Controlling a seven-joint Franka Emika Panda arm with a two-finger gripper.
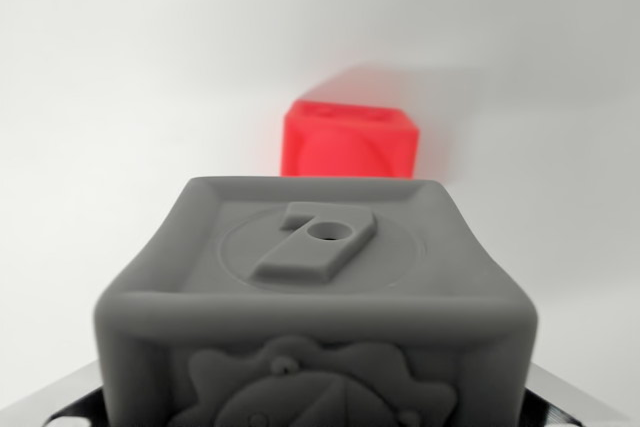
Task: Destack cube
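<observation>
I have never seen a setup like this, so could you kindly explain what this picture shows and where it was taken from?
This is the only view, taken by a camera mounted on the wrist of a single robot arm, looking out along its pincer. The large grey cube fills the foreground, very close to the lens, with raised shapes moulded into its faces. It seems to sit between the pincer's fingers, whose dark edges peek out at the bottom corners, but the grip itself is hidden, so I cannot say it is held. Behind it, a red cube rests on a plain white surface. The two cubes appear apart, not stacked.
</observation>
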